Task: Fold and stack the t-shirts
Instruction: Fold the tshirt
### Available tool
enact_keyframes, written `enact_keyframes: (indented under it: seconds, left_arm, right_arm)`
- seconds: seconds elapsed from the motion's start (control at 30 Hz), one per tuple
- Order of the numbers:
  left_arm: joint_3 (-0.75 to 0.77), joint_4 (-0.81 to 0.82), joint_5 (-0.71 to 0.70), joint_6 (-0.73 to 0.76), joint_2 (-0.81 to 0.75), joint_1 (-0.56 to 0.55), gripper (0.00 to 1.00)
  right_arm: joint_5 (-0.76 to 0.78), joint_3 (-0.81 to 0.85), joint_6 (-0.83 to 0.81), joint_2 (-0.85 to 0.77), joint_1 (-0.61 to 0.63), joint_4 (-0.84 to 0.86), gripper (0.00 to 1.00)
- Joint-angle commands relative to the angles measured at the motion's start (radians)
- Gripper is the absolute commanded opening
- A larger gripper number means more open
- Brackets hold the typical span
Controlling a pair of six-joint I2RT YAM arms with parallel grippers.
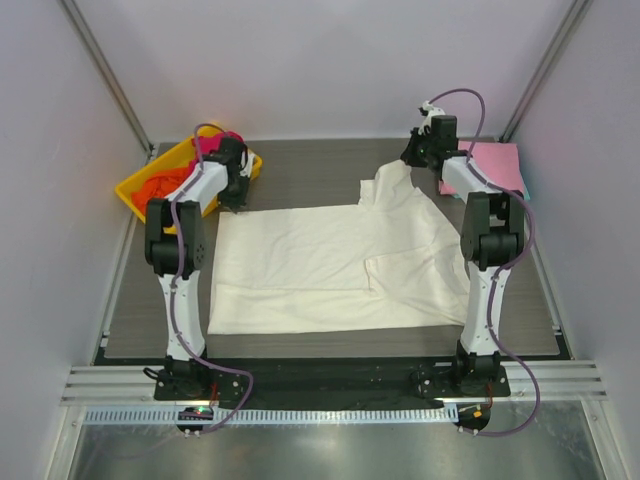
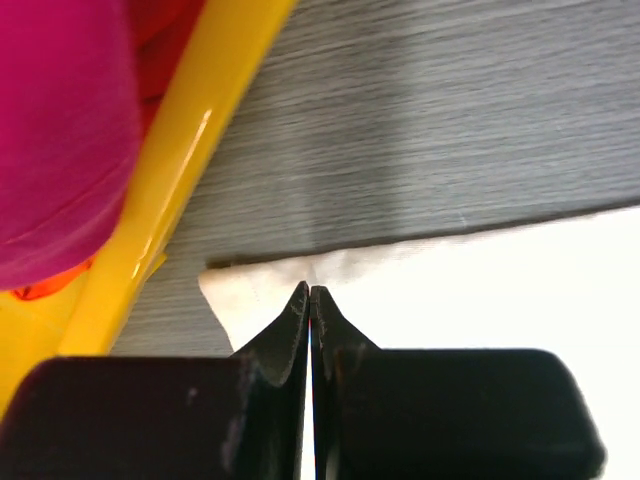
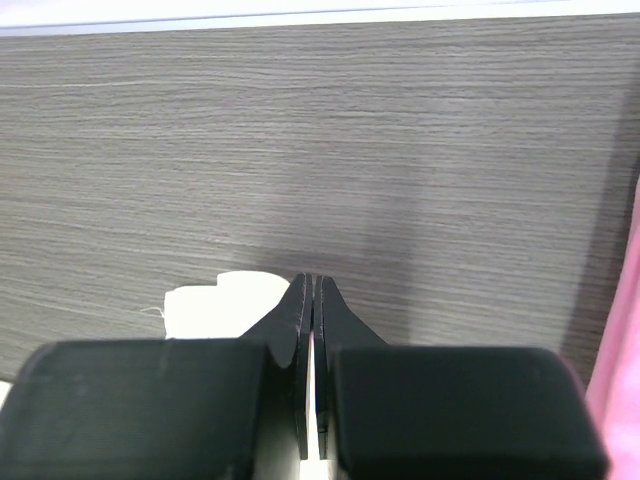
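Right, left fingers are pressed tight together, empty, just over the far left corner of the cream t-shirt; the cloth lies flat under the tips. Over on the other side, right fingers are pressed together too, with a scrap of the same cream cloth poking out beside them. From above, that corner rises off the table toward them. The rest of the shirt lies spread flat across the middle of the table, one flap doubled over on the right. A folded pink t-shirt sits far right, just beside the right arm. A magenta t-shirt and an orange t-shirt wait in the yellow tray, right next to the left fingers.

The danger? The right grip looks thin, right at the hem. Pull unevenly and a corner could slip free, or the fold lands skewed. That left arm works close to the tray and could nudge it.

How much cloth sits between the right pair, I can't tell; the fingers' own black bodies block the view.
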Motion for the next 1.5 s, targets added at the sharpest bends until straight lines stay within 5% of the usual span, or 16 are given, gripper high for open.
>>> enact_keyframes:
  seconds: [0.0,0.4,0.87,1.1,1.23,1.3,1.47]
  left_arm:
    - [0.002,0.013,-0.042,-0.047,-0.07,0.021,0.01]
    - [-0.041,-0.007,-0.071,-0.08,-0.087,0.03,0.29]
    - [-0.058,0.035,-0.112,-0.158,-0.026,0.05,0.31]
    - [-0.054,0.038,-0.088,-0.163,0.017,0.052,0.29]
    - [-0.044,0.029,-0.074,-0.163,0.026,0.052,0.16]
    - [-0.028,0.015,-0.072,-0.17,0.026,0.052,0.0]
    - [-0.024,-0.007,-0.054,-0.205,-0.044,0.038,0.0]
  right_arm:
    - [0.007,-0.021,0.011,-0.089,0.0,0.053,0.01]
    - [-0.001,-0.061,0.014,-0.105,0.002,0.069,0.01]
    - [-0.009,-0.078,0.007,-0.108,0.002,0.071,0.01]
    - [-0.009,-0.082,0.01,-0.112,0.0,0.069,0.01]
    - [-0.007,-0.101,0.011,-0.128,0.0,0.068,0.01]
    - [-0.006,-0.11,0.014,-0.138,0.001,0.068,0.01]
    - [0.028,-0.139,0.033,-0.18,0.0,0.068,0.01]
